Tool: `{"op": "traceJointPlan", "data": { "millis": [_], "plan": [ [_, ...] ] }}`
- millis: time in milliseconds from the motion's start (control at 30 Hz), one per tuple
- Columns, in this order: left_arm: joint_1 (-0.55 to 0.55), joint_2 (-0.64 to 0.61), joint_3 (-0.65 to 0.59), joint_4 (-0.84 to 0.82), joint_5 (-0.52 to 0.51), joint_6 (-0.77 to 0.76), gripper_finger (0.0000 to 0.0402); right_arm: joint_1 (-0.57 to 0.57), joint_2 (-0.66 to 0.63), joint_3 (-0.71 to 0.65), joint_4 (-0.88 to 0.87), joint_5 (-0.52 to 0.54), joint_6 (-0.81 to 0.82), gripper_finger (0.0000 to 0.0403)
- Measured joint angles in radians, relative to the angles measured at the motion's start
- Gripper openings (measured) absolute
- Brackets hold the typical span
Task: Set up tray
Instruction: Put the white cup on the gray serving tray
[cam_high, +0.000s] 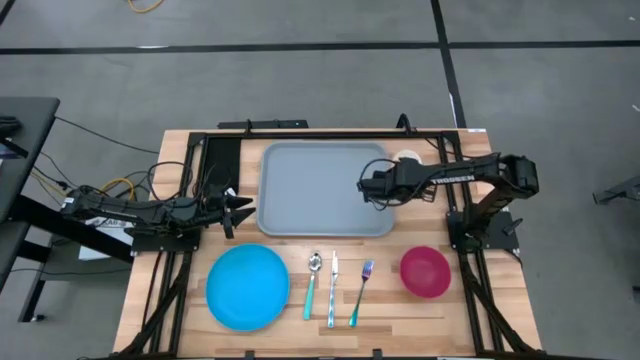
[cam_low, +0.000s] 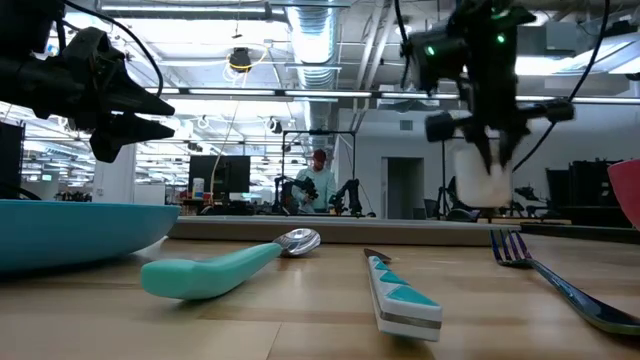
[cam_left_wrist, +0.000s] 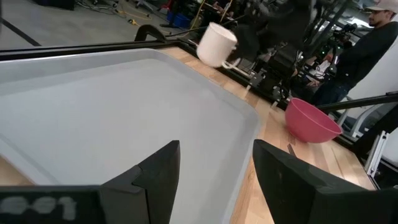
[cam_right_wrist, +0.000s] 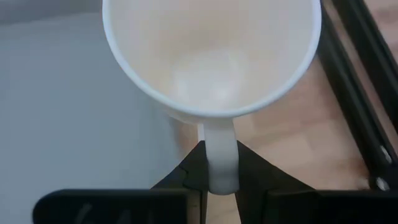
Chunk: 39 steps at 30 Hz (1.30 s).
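The grey-blue tray (cam_high: 315, 195) lies flat on the far middle of the wooden table. A white mug (cam_high: 408, 157) hangs in the air over the tray's far right corner, with my right gripper (cam_right_wrist: 219, 182) shut on it. In the left wrist view the mug (cam_left_wrist: 216, 43) shows above the tray's (cam_left_wrist: 93, 106) rim. In the low view the mug (cam_low: 485, 172) hangs below the gripper (cam_low: 495, 148). My left gripper (cam_high: 238, 210) waits open at the tray's left edge with nothing between its fingers (cam_left_wrist: 163, 177). My right gripper pinches the mug's handle (cam_right_wrist: 219, 149) between its two fingers (cam_right_wrist: 191, 169), which lie one on each side of the loop. They slant down toward the table's far edge. The mug is lifted clear, tilted, its open mouth (cam_right_wrist: 211, 56) turned toward the gripper.
Along the near side lie a round blue plate (cam_high: 247, 287), a spoon (cam_high: 312, 283), a knife (cam_high: 333, 290), a fork (cam_high: 361, 290) and a pink bowl (cam_high: 425, 271). Black frame rails (cam_high: 460, 200) run beside the tray. A person (cam_low: 318, 180) stands in the room beyond.
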Motion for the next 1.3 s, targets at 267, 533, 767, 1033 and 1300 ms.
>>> {"op": "traceJointPlan", "data": {
  "millis": [267,533,767,1033,1300],
  "plan": [
    [0.0,0.0,0.0,0.0,-0.001,0.0,0.0192,-0.054,0.0,0.094,0.206,-0.004,-0.355,0.0043],
    [0.0,0.0,0.0,0.0,-0.002,-0.016,0.0192,-0.184,0.042,0.095,0.253,-0.07,-0.454,0.0044],
    [0.0,0.0,0.0,0.001,-0.003,-0.019,0.0192,-0.239,0.128,0.095,0.359,-0.164,-0.546,0.0044],
    [0.0,0.0,0.0,0.001,-0.003,-0.019,0.0192,-0.258,0.205,0.096,0.416,-0.199,-0.568,0.0044],
    [0.0,0.0,0.0,0.001,-0.003,-0.019,0.0192,-0.27,0.215,0.096,0.419,-0.192,-0.554,0.005]
  ]
}}
